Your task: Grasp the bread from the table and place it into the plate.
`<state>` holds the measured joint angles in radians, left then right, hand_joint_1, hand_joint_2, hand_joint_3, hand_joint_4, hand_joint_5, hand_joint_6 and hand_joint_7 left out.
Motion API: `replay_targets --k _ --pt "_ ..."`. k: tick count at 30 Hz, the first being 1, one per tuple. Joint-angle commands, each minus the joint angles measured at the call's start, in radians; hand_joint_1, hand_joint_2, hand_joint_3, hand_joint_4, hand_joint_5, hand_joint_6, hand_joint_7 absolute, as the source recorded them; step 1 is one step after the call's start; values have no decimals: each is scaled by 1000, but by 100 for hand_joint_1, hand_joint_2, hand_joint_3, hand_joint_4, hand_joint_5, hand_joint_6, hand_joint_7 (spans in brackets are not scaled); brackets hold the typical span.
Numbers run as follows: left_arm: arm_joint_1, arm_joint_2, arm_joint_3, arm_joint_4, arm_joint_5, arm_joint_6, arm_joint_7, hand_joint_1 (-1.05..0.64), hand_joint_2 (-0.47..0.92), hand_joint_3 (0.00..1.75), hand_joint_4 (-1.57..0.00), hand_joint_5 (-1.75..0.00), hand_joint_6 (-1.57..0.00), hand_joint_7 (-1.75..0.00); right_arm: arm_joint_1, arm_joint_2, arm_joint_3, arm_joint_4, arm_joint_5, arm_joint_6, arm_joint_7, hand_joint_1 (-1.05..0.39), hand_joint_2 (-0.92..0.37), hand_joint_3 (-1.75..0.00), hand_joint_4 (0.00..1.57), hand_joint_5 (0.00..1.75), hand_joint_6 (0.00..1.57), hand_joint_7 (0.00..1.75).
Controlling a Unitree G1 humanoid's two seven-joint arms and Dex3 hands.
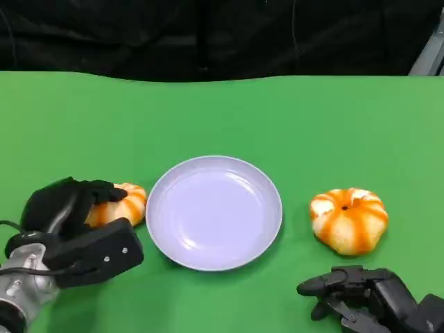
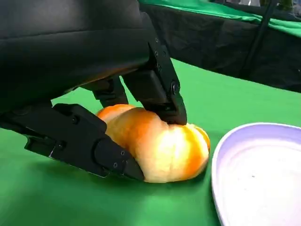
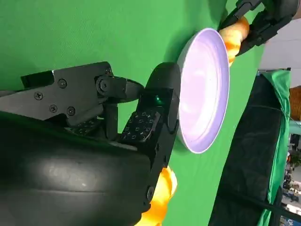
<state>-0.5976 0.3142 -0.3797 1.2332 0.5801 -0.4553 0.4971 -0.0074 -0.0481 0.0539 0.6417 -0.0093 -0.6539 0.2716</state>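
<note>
A green table [image 1: 222, 111] fills the scene, its far edge meeting a black curtain [image 1: 208, 35]. At its centre sits a round, shallow, pale lilac plate [image 1: 177, 187] with nothing in it. Two pumpkin-shaped breads, pale with orange stripes, lie on either side of it: the left bread [image 1: 125, 201] just beside the plate's left rim, the right bread [image 1: 349, 219] a little apart from the plate's right rim.

The left hand [image 1: 73, 225] wraps around the left bread. In the left wrist view its fingers [image 2: 155, 84] press on the bread's top and its thumb presses low on the side, while the bread [image 2: 160, 146] appears to rest on the cloth. The right hand [image 1: 364, 295] lies low at the table's near edge, below the right bread, fingers loosely apart and holding nothing.

The bread looks light and soft, likely to dent under a hard squeeze, with a smooth glazed crust that may slip. A gentle grip across its widest part, top against lower side, seems safest.

The path to the plate is short. The raised rim stands right beside the bread, so a small lift is probably needed to clear it. Open green cloth lies beyond and in front of the plate.
</note>
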Motion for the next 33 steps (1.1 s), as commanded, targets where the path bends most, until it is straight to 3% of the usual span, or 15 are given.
replay_targets --k 1,3,6,8,13,20,25,29,31,33 --pt "39 5 8 19 -2 29 57 -12 89 0 -61 -146 -128 -15 11 -10 -5 -2 9 0 2 -4 -92 -41 79 111 112 26" --pt "39 5 6 20 -2 29 61 -12 89 0 -61 -147 -128 -16 11 -10 -5 -2 9 0 2 -4 -92 -41 79 110 112 26" --pt "47 3 21 3 -9 17 135 -10 89 0 -69 -127 -127 -12 12 -12 -6 0 12 0 6 -4 -92 -41 80 110 112 25" --pt "49 4 23 0 -9 8 153 -8 89 0 -71 -125 -128 -11 12 -11 -7 0 17 1 11 -4 -92 -41 81 111 112 25" --pt "51 4 32 -6 -8 -3 174 -9 89 0 -70 -131 -132 -10 7 -11 -8 10 13 -3 10 -4 -92 -41 82 112 112 25" --pt "52 4 42 -18 -8 6 171 -10 86 0 -73 -122 -133 -6 6 -12 -6 9 8 -8 9 -4 -92 -41 81 112 112 25" --pt "56 0 46 -25 -3 13 206 -8 85 0 -72 -125 -134 -4 8 -11 -9 10 16 -8 14 -4 -92 -42 81 112 112 25" --pt "62 -3 47 -30 -2 -6 255 -6 83 0 -77 -115 -134 -2 8 -11 -9 10 14 -6 12 -4 -92 -41 81 112 112 25" --pt "68 -2 47 -34 -1 -37 287 -3 84 0 -87 -95 -135 -1 7 -11 -9 13 14 -13 13 -3 -92 -41 81 112 112 25" --pt "70 -1 46 -34 2 -55 310 -3 84 0 -91 -88 -135 -1 7 -12 -9 13 13 -13 12 -3 -92 -41 80 112 112 25"
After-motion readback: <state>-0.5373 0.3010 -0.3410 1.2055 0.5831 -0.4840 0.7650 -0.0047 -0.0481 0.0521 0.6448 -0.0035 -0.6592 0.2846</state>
